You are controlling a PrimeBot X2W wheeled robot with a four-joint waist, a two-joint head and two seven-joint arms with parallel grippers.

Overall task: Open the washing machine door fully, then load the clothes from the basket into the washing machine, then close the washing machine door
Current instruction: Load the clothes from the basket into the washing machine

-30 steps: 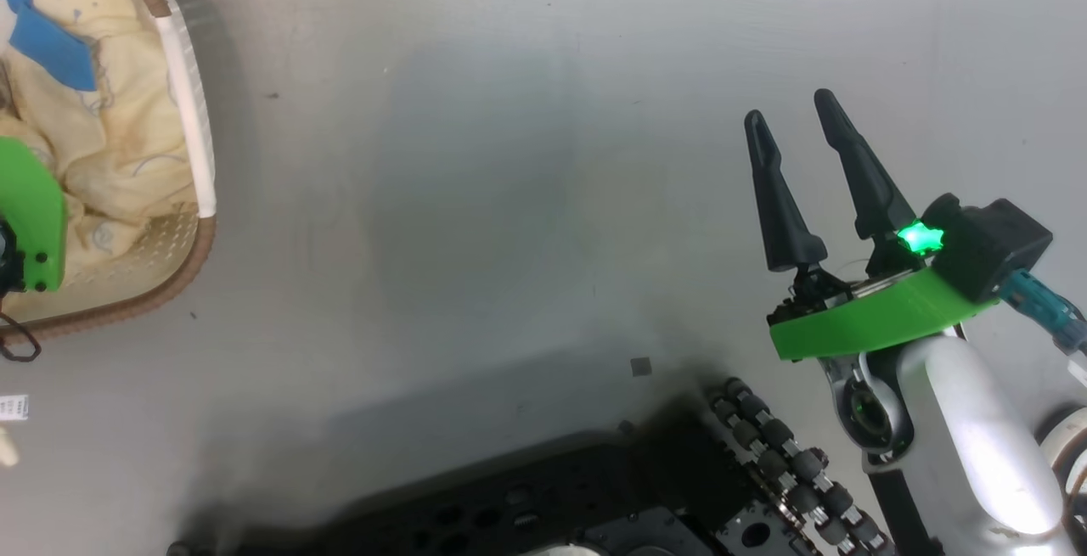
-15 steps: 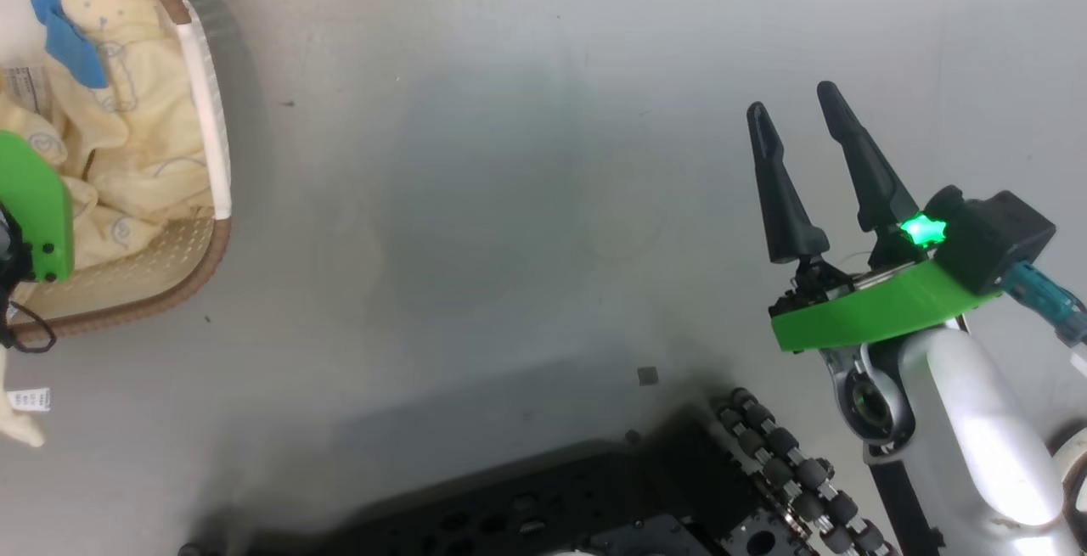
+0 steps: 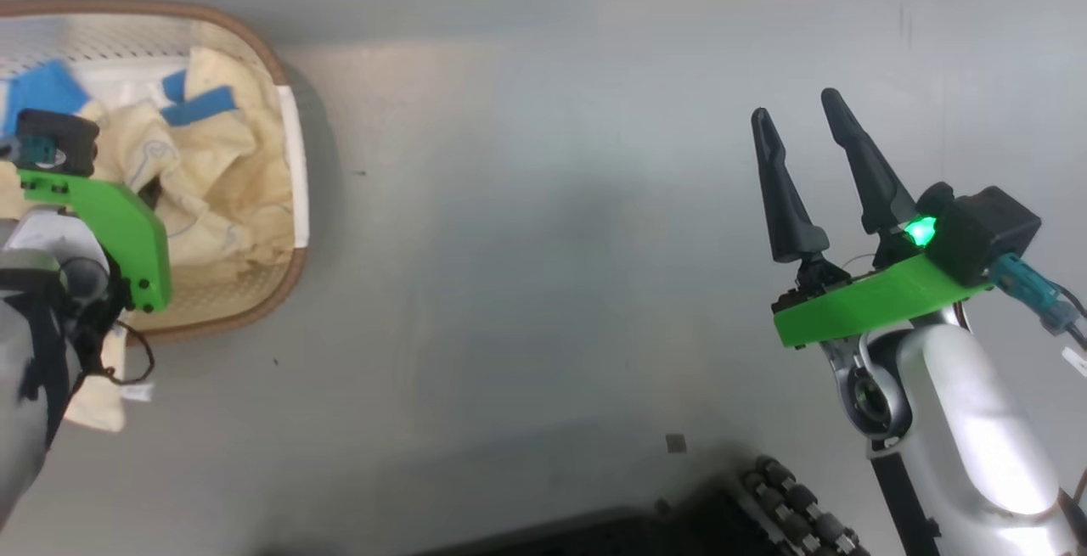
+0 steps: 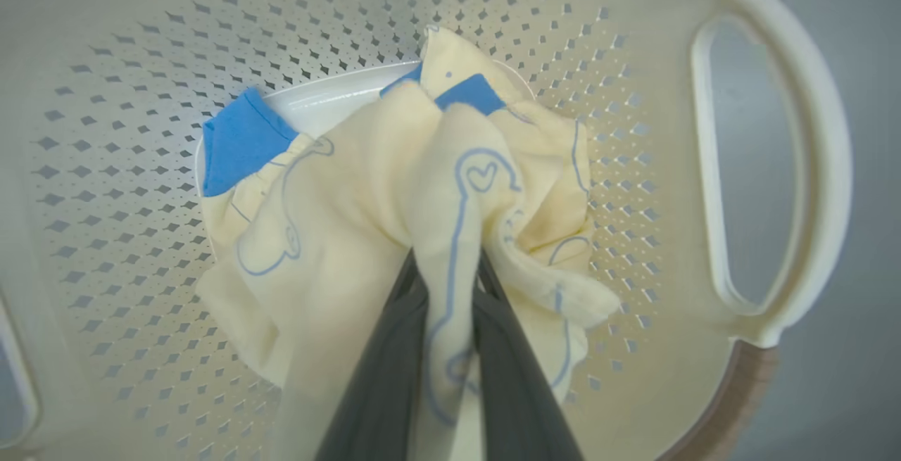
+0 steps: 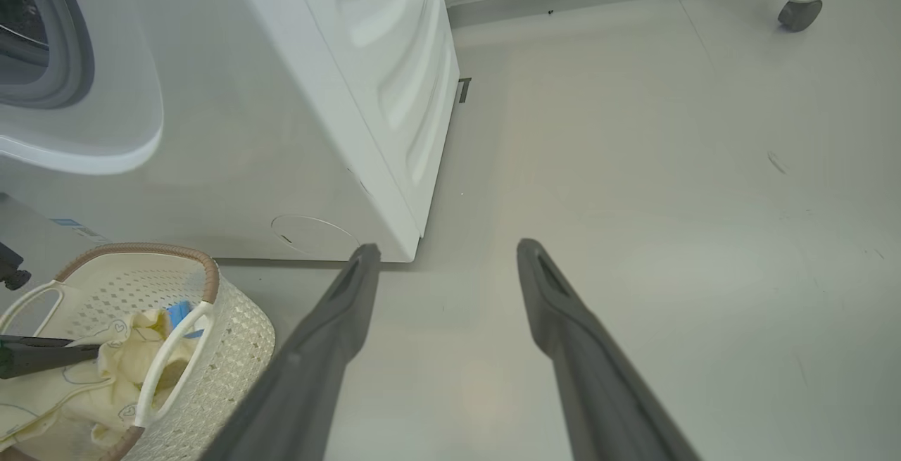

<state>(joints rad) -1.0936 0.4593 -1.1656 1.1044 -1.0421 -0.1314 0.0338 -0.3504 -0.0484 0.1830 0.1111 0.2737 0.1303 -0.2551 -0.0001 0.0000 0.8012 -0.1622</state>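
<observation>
At ten o'clock in the head view, the basket (image 3: 297,165) sits on the grey floor (image 3: 526,284) with the clothes (image 3: 229,191) inside; the right pincer (image 3: 795,108) hangs at three o'clock, well apart, fingers spread and empty. Seen from the left wrist, the left pincer (image 4: 447,264) is clenched on a fold of the cream fabric at centre, the rest bunched around it inside the perforated walls. From the right wrist, the washing machine (image 5: 338,95) stands at eleven o'clock, the basket just beside its front at eight.
</observation>
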